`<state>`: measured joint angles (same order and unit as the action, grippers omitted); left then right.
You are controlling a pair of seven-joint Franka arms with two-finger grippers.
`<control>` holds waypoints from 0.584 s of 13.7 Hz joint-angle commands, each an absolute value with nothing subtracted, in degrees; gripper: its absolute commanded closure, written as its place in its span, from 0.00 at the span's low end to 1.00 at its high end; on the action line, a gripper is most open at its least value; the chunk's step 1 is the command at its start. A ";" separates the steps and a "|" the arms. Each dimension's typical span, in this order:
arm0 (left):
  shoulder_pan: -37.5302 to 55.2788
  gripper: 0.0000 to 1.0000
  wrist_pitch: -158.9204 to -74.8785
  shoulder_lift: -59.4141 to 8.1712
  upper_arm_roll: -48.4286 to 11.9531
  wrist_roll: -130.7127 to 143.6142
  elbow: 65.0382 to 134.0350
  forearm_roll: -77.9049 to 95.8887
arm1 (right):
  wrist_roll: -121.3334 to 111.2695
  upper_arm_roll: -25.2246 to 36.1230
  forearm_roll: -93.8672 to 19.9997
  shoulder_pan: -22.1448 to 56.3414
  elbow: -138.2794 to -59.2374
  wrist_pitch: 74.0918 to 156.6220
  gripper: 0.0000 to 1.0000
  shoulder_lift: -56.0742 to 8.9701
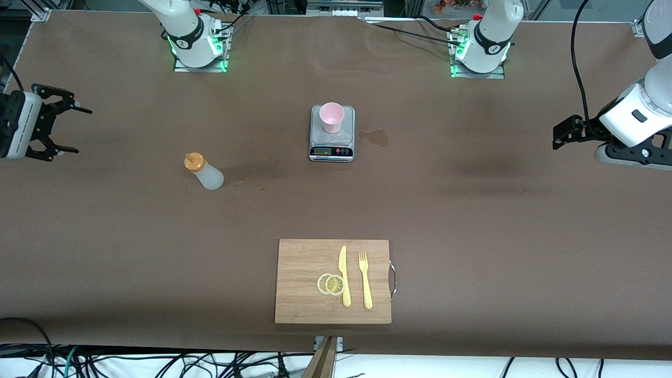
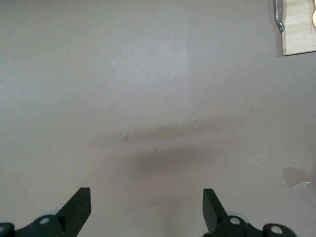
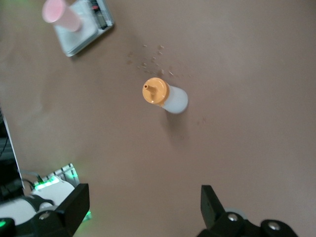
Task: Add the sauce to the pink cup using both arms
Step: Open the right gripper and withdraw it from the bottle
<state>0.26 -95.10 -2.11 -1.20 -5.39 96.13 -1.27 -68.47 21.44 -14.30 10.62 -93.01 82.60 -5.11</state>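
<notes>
The cup (image 1: 332,116) sits on a scale (image 1: 332,149) mid-table, the bottle (image 1: 203,171) upright nearer the camera toward the right arm's end. It looks light and could tip if squeezed off-centre, or sauce may miss the small rim; both grippers, left (image 1: 564,132) and right (image 1: 65,128), are at the table's ends, jaws apart and empty

1 cup (image 1: 332,116), 1 bottle (image 1: 204,171), 1 scale (image 1: 332,140), 1 board (image 1: 333,281), 1 knife (image 1: 344,275), 1 fork (image 1: 365,280), 2 lemon slices (image 1: 331,284)
</notes>
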 commanded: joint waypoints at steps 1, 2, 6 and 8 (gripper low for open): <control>0.26 0.00 -93.95 -2.55 -1.14 -6.06 94.75 -1.05 | -50.78 21.01 -8.46 15.19 -95.63 84.02 0.00 0.78; 0.26 0.00 -93.96 -2.55 -1.14 -5.98 94.75 -0.97 | -43.93 21.01 -5.83 17.21 -95.54 84.02 0.00 2.10; 0.35 0.00 -93.78 -2.55 -1.76 -6.50 94.75 -0.97 | -23.66 20.83 -0.09 21.09 -94.31 83.32 0.00 3.52; 0.35 0.00 -93.69 -2.64 -1.76 -6.77 94.92 4.87 | -19.97 20.83 0.26 21.09 -93.61 82.10 0.00 3.60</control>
